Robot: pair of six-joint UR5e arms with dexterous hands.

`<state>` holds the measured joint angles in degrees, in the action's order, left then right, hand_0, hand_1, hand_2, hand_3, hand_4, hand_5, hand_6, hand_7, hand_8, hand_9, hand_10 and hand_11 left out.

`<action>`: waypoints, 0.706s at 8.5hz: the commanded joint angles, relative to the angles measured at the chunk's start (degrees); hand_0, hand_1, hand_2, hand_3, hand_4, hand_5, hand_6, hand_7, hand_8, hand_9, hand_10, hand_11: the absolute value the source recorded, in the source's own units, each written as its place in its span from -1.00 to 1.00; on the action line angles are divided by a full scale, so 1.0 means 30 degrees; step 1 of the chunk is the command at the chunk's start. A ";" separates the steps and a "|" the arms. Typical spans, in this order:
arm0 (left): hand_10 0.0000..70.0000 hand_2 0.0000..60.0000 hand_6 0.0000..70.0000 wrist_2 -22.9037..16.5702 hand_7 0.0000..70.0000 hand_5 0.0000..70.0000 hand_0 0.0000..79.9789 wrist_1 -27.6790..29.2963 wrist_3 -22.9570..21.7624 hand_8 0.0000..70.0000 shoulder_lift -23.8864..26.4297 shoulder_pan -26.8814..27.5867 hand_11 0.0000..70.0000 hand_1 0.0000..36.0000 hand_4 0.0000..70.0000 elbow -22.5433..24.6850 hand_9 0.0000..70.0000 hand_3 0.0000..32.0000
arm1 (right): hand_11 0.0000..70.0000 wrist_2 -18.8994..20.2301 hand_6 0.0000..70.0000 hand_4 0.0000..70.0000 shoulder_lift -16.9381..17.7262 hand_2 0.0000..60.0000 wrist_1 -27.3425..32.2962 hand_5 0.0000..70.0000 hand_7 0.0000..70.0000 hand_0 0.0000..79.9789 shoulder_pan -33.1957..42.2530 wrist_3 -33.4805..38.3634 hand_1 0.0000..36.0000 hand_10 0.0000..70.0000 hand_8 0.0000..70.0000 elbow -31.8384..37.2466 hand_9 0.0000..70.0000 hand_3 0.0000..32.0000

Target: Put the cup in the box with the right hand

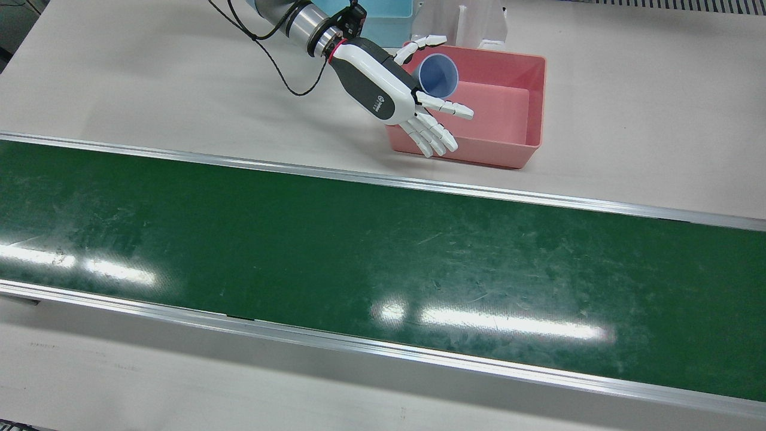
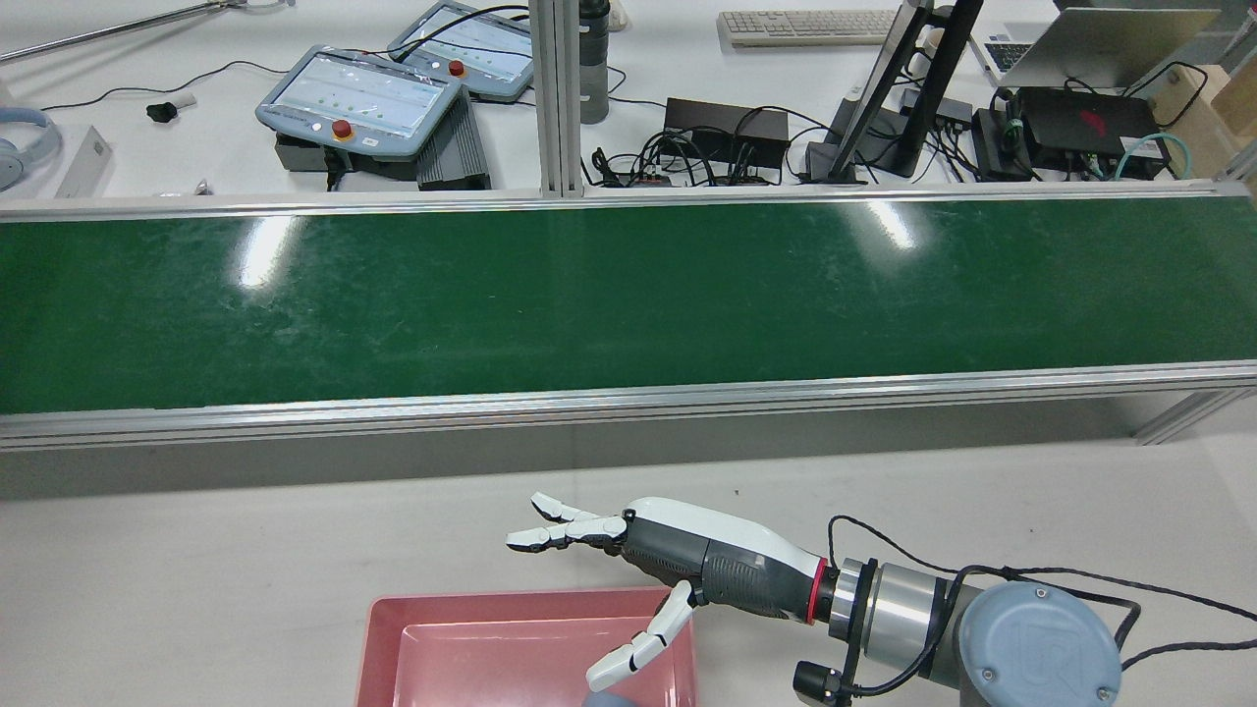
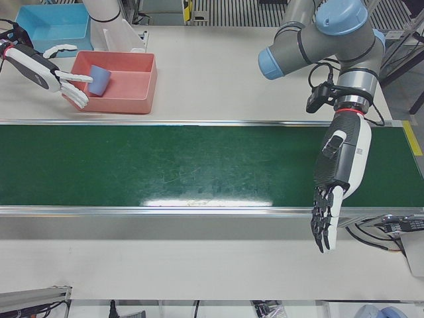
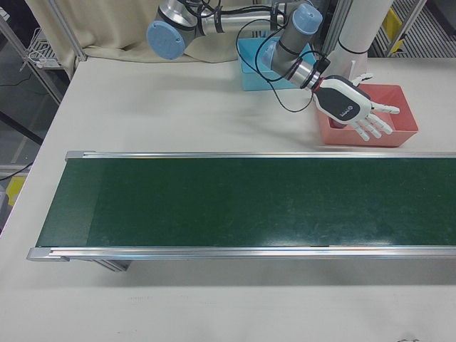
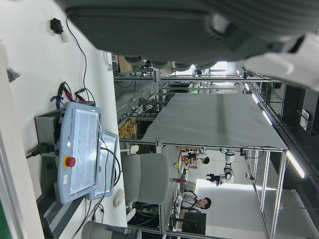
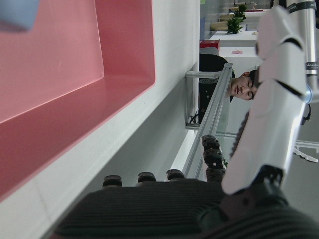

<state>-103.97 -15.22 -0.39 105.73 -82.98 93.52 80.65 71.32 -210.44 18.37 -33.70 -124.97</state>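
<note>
The right robot hand (image 1: 413, 99) is spread wide and holds nothing; its fingers (image 1: 434, 134) stick out flat over the near wall of the pink box (image 1: 535, 96), and its thumb (image 1: 419, 46) points away on the far side. The blue cup (image 1: 438, 75) is already in the box, tipped on its side at the left end with its open mouth facing up toward the front camera. It sits right between the thumb and the fingers, very close to them, and I cannot tell if it touches one. The box rests on the white bench (image 1: 646, 120), just behind the long green belt (image 1: 359, 251), with a blue bin (image 3: 50, 26) beside it. The left robot hand (image 3: 329, 215) hangs far away over the near edge of the belt, its fingers straight and apart, with nothing in it. The job looks almost done. What could go wrong now is a bump: if the right robot hand pulls back low, a finger could hook the cup and roll it out, or catch the wall and drag the box along the bench.
</note>
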 commanded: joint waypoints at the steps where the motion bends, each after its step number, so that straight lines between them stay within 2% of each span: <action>1: -1.00 -1.00 -1.00 0.0000 -1.00 -1.00 -1.00 -0.0026 -0.0016 -1.00 0.0000 0.0004 -1.00 -1.00 -1.00 -0.0001 -1.00 -1.00 | -1.00 0.0098 -0.95 -1.00 0.0017 -1.00 -0.0108 -0.88 -0.94 0.22 0.0552 -0.0043 -0.08 -1.00 -1.00 -0.0527 -1.00 -1.00; 3: -1.00 -1.00 -1.00 0.0000 -1.00 -1.00 -1.00 -0.0026 0.0013 -1.00 0.0000 0.0004 -1.00 -1.00 -1.00 -0.0001 -1.00 -1.00 | -1.00 0.0624 -0.93 -1.00 0.0103 -1.00 -0.1012 -0.91 -0.78 0.18 0.1925 -0.0074 -0.23 -1.00 -1.00 -0.1381 -1.00 -1.00; 4: -1.00 -1.00 -1.00 0.0000 -1.00 -1.00 -1.00 0.0003 0.0013 -1.00 0.0000 -0.0025 -1.00 -1.00 -1.00 -0.0001 -1.00 -1.00 | -1.00 0.0627 -0.88 -1.00 -0.0099 -1.00 -0.1017 -0.90 -0.51 0.20 0.2543 -0.0046 -0.19 -1.00 -1.00 -0.1439 -0.94 -1.00; 5: -1.00 -1.00 -1.00 0.0000 -1.00 -1.00 -1.00 0.0004 0.0013 -1.00 0.0000 -0.0025 -1.00 -1.00 -1.00 -0.0001 -1.00 -1.00 | -1.00 0.0482 -0.86 -1.00 -0.0391 -0.98 -0.0959 -0.88 -0.44 0.24 0.3158 0.0013 0.00 -1.00 -1.00 -0.1643 -0.93 -1.00; 6: -1.00 -1.00 -1.00 0.0000 -1.00 -1.00 -1.00 0.0004 0.0013 -1.00 0.0000 0.0004 -1.00 -1.00 -1.00 -0.0030 -1.00 -1.00 | -1.00 0.0307 -0.89 -1.00 -0.0423 -0.98 -0.0900 -0.86 -0.62 0.28 0.4382 0.0100 0.11 -1.00 -1.00 -0.1703 -0.97 -1.00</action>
<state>-103.97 -15.23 -0.36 105.73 -83.03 93.52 82.20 70.87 -213.16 25.63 -33.79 -129.27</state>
